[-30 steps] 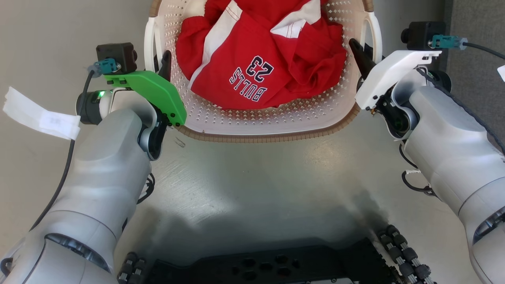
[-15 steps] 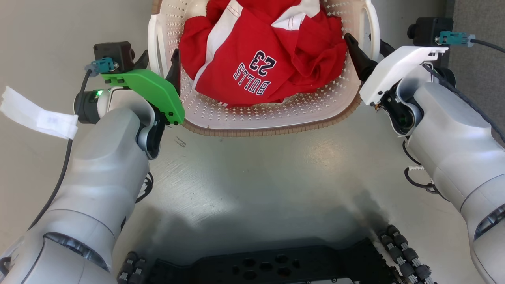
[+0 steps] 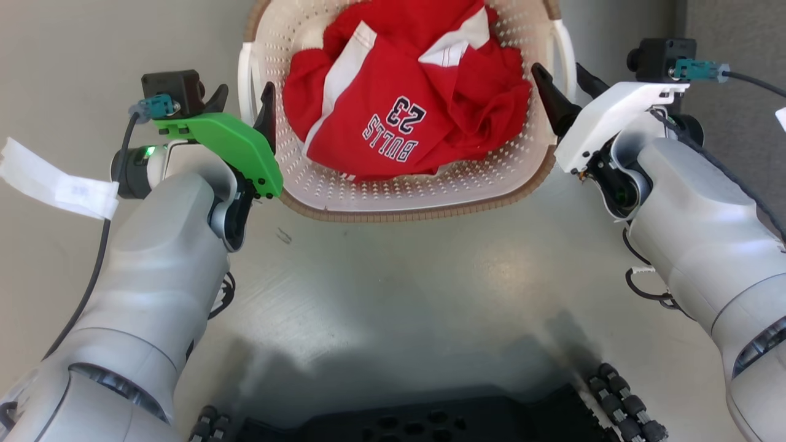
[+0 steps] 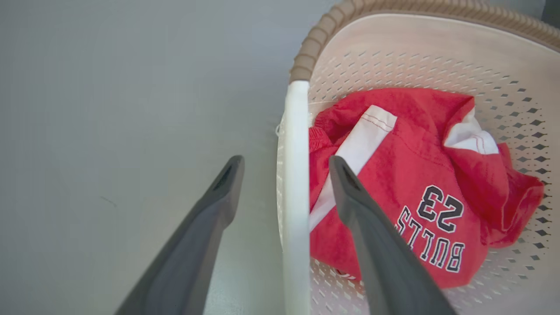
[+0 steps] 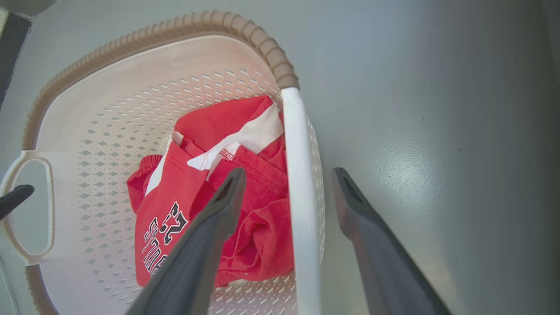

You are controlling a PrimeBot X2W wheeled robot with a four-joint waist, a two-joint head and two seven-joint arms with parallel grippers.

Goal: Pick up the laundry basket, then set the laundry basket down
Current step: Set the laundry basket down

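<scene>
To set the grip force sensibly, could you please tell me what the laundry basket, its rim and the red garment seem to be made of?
The laundry basket looks like cream moulded plastic, matte, with regular diamond holes. Its rim seems brown plastic, ribbed to mimic weave. The garment is soft creased cloth, fibre unclear.

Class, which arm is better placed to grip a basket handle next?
Neither clearly: the left gripper and right gripper are both open, each straddling one of the laundry basket white handles, so both look ready to close together.
</scene>
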